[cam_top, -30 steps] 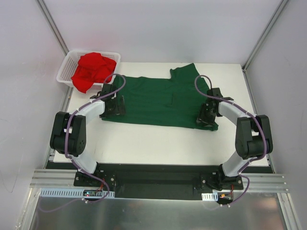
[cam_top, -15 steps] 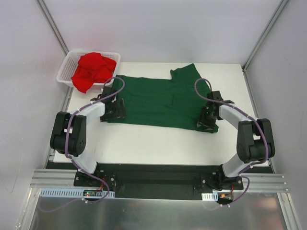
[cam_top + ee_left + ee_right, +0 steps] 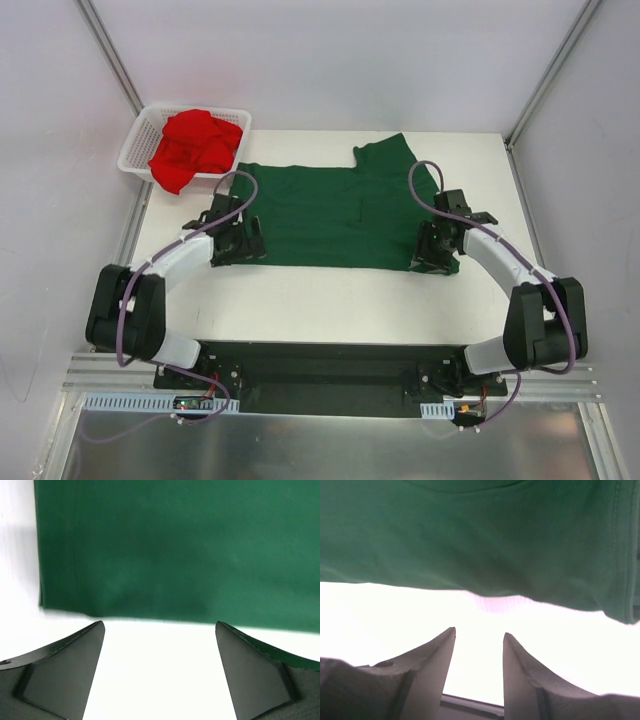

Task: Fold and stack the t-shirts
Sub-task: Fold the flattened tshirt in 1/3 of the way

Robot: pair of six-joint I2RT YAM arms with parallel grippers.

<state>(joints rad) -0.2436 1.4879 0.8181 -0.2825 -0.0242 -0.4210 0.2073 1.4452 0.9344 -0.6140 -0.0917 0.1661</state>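
The dark green t-shirt (image 3: 330,215) lies spread flat on the white table (image 3: 320,300). The bright red t-shirt (image 3: 195,145) is a crumpled heap in the white mesh basket (image 3: 128,160) at the back left. My left gripper (image 3: 237,243) is at the green shirt's near left corner. In the left wrist view it (image 3: 160,624) is wide open and empty over bare table, the green hem (image 3: 175,550) just ahead. My right gripper (image 3: 433,250) is at the near right corner. In the right wrist view it (image 3: 479,631) is open and empty, just short of the green edge (image 3: 480,530).
The basket stands on the table's back left corner. White walls and metal frame posts enclose the table at the back and sides. Bare table lies between the shirt's near hem and the arm bases.
Both grippers have drawn back toward the near side, from on the green shirt to its near hem. The shirt now lies flatter, with a straighter near edge.
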